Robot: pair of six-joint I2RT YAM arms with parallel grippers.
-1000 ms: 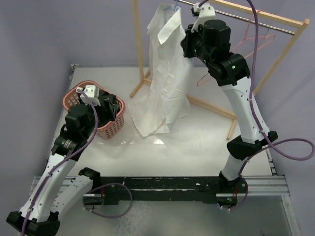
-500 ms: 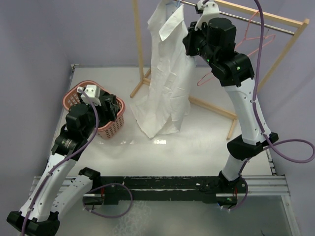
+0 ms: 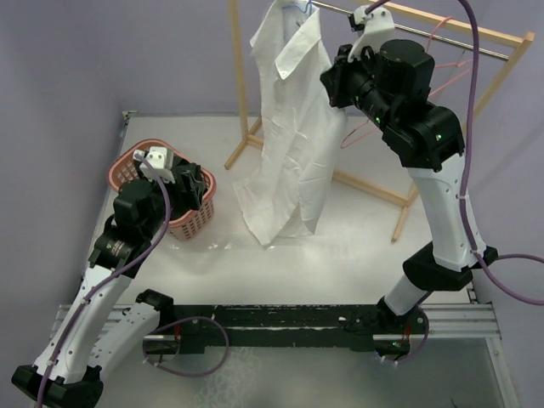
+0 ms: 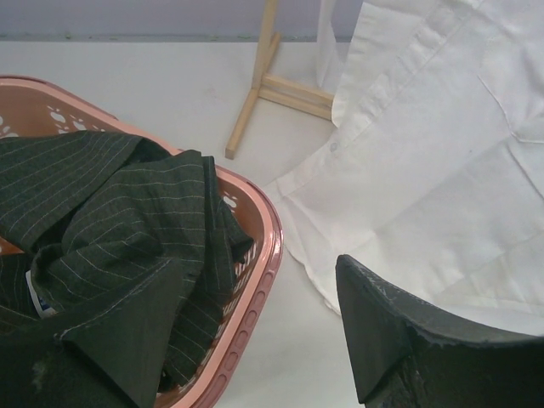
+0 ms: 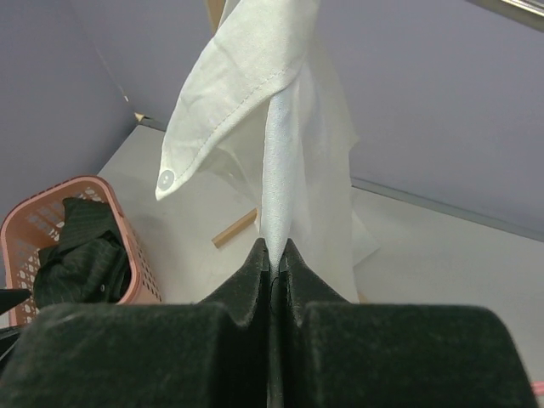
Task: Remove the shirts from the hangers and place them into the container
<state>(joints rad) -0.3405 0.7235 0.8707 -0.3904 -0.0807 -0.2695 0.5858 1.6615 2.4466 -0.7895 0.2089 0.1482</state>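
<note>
Nearest you, your left gripper is hovering wide open and holding nothing over the one salmon basket, where one of two shirts, the dark pinstriped shirt, is lying bunched. Beyond it the white shirt is hanging with its hem trailing on the bench, your right gripper pinching a fold near its collar, jaws closed. Of two hangers, the blue hanger is showing only a hook tip, and the pink hanger is hanging on the rack, partly blocked by your right arm.
</note>
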